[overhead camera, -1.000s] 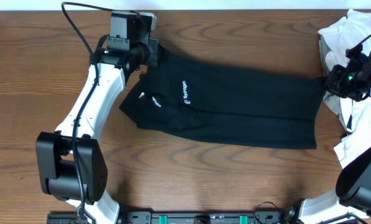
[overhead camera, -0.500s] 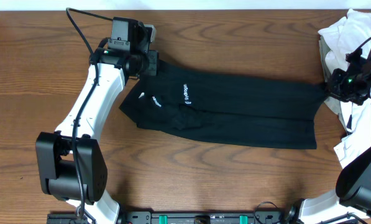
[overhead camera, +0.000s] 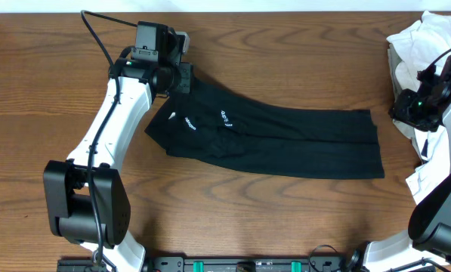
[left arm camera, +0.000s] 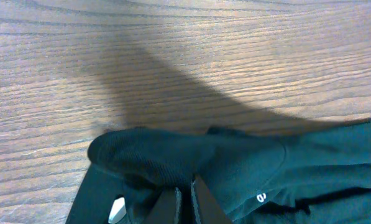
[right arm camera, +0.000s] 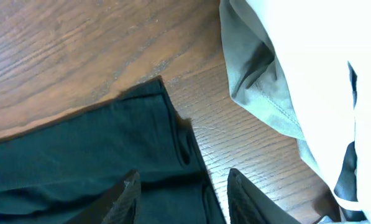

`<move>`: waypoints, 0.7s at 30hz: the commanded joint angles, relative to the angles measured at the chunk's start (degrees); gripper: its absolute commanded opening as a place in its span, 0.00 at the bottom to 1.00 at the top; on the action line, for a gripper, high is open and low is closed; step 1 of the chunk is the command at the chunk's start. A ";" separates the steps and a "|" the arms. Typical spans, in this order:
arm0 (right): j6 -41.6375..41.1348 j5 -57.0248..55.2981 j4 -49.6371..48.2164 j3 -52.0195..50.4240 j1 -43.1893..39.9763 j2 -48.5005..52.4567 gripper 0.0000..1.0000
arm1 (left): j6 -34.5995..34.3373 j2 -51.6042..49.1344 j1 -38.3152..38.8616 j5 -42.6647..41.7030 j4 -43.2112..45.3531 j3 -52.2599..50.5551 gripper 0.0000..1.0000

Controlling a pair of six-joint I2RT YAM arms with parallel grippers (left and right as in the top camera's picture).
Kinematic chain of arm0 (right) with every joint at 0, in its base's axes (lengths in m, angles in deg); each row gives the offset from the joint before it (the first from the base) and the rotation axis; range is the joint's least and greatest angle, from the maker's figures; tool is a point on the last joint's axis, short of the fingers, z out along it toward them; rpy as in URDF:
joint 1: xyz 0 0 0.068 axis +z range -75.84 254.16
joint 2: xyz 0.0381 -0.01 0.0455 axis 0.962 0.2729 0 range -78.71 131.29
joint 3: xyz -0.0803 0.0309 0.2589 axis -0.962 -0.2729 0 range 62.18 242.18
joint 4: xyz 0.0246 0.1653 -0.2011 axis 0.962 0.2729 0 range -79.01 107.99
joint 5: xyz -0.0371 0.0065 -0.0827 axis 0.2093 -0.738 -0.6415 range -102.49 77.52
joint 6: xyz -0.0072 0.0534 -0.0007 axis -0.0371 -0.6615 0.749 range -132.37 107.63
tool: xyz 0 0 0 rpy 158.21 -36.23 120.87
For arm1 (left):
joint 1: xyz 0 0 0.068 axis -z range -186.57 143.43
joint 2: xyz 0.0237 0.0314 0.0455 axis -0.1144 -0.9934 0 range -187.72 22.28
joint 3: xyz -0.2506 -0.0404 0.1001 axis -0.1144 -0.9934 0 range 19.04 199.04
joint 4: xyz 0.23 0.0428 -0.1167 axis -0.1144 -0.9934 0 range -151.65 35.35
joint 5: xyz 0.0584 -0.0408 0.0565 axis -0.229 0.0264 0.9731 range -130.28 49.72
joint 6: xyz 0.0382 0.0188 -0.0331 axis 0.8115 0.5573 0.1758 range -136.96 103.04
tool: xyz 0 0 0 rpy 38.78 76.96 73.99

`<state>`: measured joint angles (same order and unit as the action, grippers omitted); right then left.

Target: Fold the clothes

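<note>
1. The left gripper (left arm camera: pixel 184 191) sits at 6 o'clock, its fingers (left arm camera: pixel 169 205) almost together and pinching a raised fold of the T-shirt (left arm camera: pixel 247 162).
2. The black T-shirt fills the frame from 7 to 3 o'clock, with its bunched edge rounding off at 8 o'clock.
3. A small white letter (left arm camera: pixel 260 198) shows at 5 o'clock, and a white patch (left arm camera: pixel 117 210) at 7 o'clock.
4. The wooden table (left arm camera: pixel 173 37) covers the upper half, and a dark shadow (left arm camera: pixel 173 84) runs across it from 11 towards 3 o'clock.

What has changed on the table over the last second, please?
The right gripper opened and let go of the black T-shirt; the freed end slackened back across the table, away from the white garments. The left gripper stays shut on the shirt's other end, which has hardly moved.
</note>
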<state>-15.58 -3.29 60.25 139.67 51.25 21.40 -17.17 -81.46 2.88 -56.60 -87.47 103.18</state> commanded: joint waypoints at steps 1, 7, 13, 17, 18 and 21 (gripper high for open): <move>0.09 -0.42 -0.33 -0.15 -0.37 0.33 0.44 | -0.52 1.42 -0.44 0.31 -0.13 0.63 0.06; 0.09 -0.15 -2.60 -0.63 -0.02 1.18 0.45 | -0.55 1.42 -0.44 0.31 -0.15 0.63 0.06; 0.09 2.21 -7.39 -0.63 1.66 7.41 0.45 | -0.57 1.42 -0.37 0.28 -0.15 0.63 0.06; 0.07 4.00 -11.30 -0.63 3.50 12.81 0.47 | -0.74 1.42 -0.39 0.31 -0.17 0.63 0.06; 0.07 4.57 -12.33 -0.63 4.07 13.92 0.47 | -0.74 1.42 -0.39 0.31 -0.17 0.61 0.06; 0.07 4.63 -14.16 -0.63 5.73 16.44 0.48 | -0.74 1.42 -0.37 0.31 -0.17 0.59 0.06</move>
<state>-15.58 -0.37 46.85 139.26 55.16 36.35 -17.17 -81.46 2.90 -56.60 -87.56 103.18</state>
